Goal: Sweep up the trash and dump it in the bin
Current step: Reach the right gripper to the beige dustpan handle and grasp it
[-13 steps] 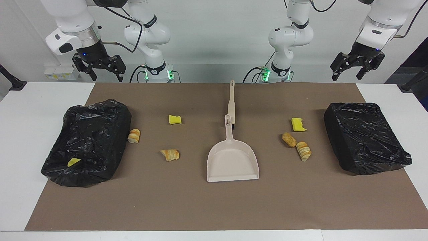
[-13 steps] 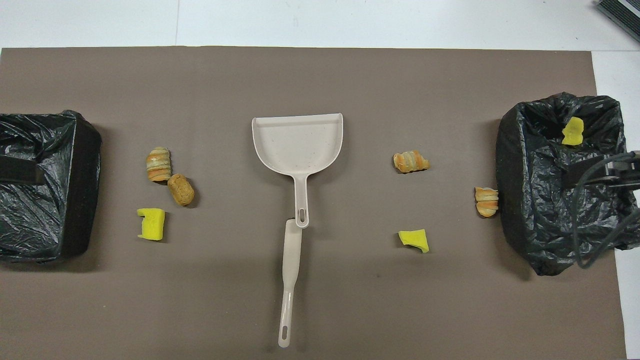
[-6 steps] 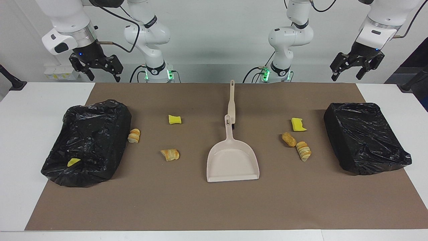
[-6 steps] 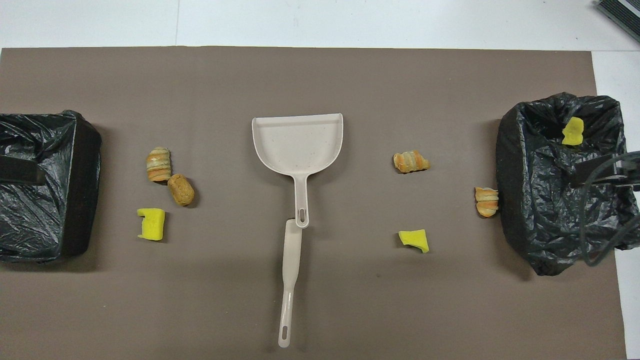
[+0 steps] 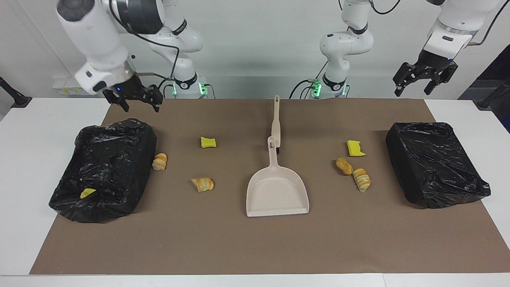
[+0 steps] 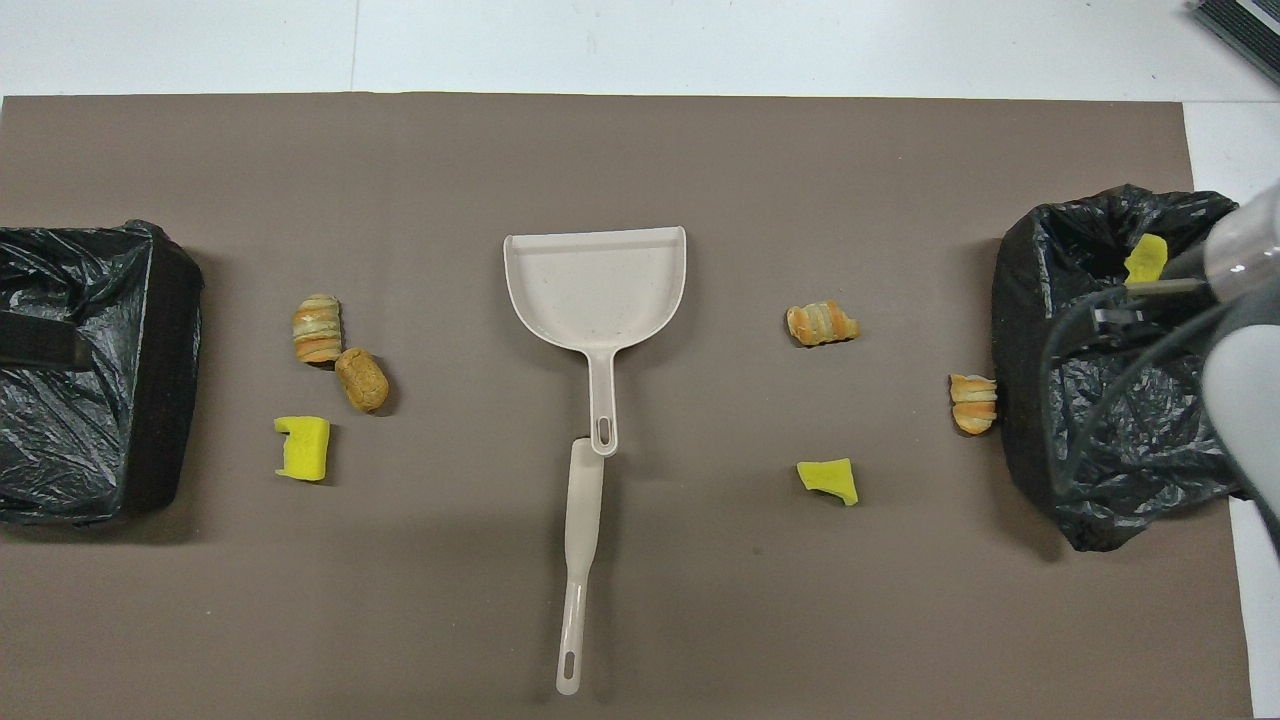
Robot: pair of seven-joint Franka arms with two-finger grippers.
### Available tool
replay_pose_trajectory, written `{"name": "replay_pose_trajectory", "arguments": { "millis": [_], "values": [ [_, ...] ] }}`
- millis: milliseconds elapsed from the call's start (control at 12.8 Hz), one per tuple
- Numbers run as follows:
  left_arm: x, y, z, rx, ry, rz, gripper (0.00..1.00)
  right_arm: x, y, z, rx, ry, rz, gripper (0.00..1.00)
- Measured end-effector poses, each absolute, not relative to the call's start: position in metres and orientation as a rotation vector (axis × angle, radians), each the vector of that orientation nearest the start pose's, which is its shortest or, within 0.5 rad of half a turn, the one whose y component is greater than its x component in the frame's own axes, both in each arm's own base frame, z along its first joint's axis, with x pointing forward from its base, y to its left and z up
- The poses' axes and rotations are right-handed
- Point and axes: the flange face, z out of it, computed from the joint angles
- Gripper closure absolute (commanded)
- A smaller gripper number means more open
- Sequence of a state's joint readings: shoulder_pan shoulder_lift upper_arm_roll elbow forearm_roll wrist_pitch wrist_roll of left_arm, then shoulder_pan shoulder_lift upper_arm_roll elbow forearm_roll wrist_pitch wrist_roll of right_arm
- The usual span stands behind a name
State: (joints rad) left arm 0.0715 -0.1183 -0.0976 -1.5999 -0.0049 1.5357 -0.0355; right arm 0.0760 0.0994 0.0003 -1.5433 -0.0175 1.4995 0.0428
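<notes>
Facing view: right gripper (image 5: 138, 103) open and empty, in the air over the mat edge by the bin (image 5: 105, 169) at the right arm's end; one sponge chunk (image 5: 87, 193) lies inside it. Left gripper (image 5: 423, 81) open, empty, raised at its own end, waiting. Dustpan (image 5: 277, 191) mid-mat, brush head touching its handle.

Overhead view: trash loose on the mat (image 6: 700, 620): sponge chunks (image 6: 303, 447) (image 6: 829, 478), bread pieces (image 6: 318, 328) (image 6: 361, 379) (image 6: 821, 323), one (image 6: 973, 402) against the bin. Second bin (image 6: 90, 370) at the left arm's end.
</notes>
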Motion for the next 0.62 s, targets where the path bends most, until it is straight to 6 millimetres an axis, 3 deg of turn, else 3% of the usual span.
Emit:
{"name": "replay_pose_trajectory", "arguments": {
  "millis": [389, 623],
  "values": [
    [0.514, -0.006, 0.671, -3.137, -0.048, -0.084, 0.00, 0.598, 0.139, 0.515, -3.157, -0.190, 0.215, 0.00],
    [0.514, -0.008, 0.671, -3.136, -0.044, -0.084, 0.00, 0.598, 0.219, 0.492, -3.104, -0.099, 0.152, 0.00]
  ]
}}
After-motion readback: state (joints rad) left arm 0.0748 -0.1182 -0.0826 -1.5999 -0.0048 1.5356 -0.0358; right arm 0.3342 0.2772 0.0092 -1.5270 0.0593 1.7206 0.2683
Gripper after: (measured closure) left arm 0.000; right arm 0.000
